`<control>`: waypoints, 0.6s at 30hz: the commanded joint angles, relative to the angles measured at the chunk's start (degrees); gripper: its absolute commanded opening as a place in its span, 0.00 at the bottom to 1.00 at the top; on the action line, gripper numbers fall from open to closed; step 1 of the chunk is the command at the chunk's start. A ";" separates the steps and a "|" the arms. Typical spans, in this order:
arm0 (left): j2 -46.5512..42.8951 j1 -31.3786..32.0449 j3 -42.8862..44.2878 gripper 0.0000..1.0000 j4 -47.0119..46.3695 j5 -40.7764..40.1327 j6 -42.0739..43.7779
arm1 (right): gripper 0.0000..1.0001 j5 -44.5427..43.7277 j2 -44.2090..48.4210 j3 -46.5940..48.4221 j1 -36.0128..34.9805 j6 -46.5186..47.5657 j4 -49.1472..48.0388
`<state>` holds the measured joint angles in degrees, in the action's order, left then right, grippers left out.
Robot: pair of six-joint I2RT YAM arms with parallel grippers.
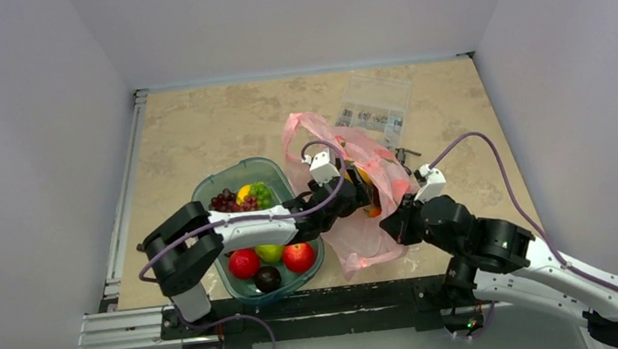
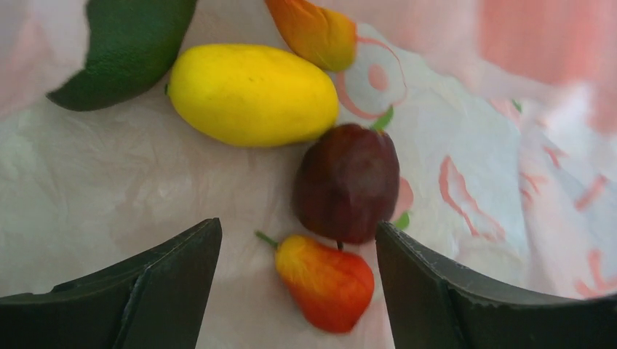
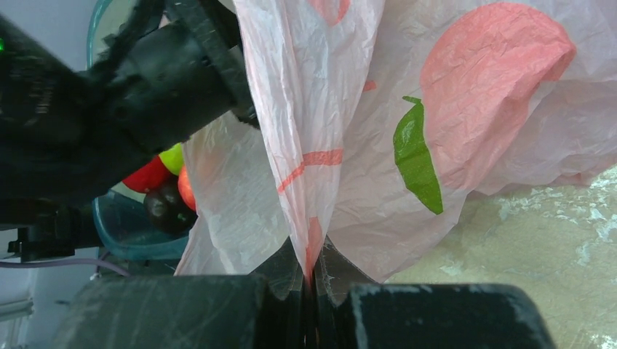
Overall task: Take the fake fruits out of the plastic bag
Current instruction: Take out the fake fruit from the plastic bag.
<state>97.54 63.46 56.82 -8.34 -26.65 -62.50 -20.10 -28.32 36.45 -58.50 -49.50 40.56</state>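
Left claw [image 2: 298, 231] is seen spread wide with nothing gripped. It's pushed inside the plastic bag [image 1: 365, 251], jaws standing either side of a dark red fruit [image 2: 348, 182] and a small orange-red fruit [image 2: 327, 283]. Right claw [image 3: 311, 270] is clenched on a fold of film at the bag's near edge, so the mouth is held up.

What could go wrong, honestly:
- **Double grab:** those two fruits are sat just about touching. If the jaws are closed as they stand, both could be caught, or one squirted out, since they look glossy and slick.
- **Snagged film:** thin film lies right under them, so a wrinkle could be pinched too and the whole bag dragged.
- **Lost pinch:** if the film is slipped or torn out of the right pinch, the mouth would be dropped onto the left claw.

Count:
- **Inside the bag:** five fake fruits can be seen. Besides those two, there's one avocado [image 2: 124, 43], one yellow one [image 2: 251, 94] and one mango [image 2: 313, 29].
- **Left of the bag:** one tray [image 1: 198, 191] with two red apples [image 1: 243, 263], one green pear [image 1: 270, 253], one dark plum [image 1: 266, 278] and grapes [image 1: 223, 202].
- **Beyond the bag:** one clear box of small parts on the surface [image 1: 195, 126].
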 commanded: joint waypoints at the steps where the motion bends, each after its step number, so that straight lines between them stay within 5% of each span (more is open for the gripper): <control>1: 4.02 0.04 4.90 0.81 -9.34 -10.99 -5.64 | 0.00 -1.57 1.24 2.48 -0.21 -0.16 -0.24; 7: 9.33 -0.68 7.38 0.91 -7.68 -14.61 -14.82 | 0.00 -0.98 2.83 1.78 -0.21 -0.21 -0.55; 18: 14.77 -4.60 9.21 0.91 -2.51 -14.56 -30.71 | 0.00 -0.81 5.37 0.23 -0.21 -0.65 -0.49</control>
<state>111.07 60.07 63.44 -12.86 -38.02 -84.79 -20.05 -23.86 36.49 -58.50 -49.52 40.80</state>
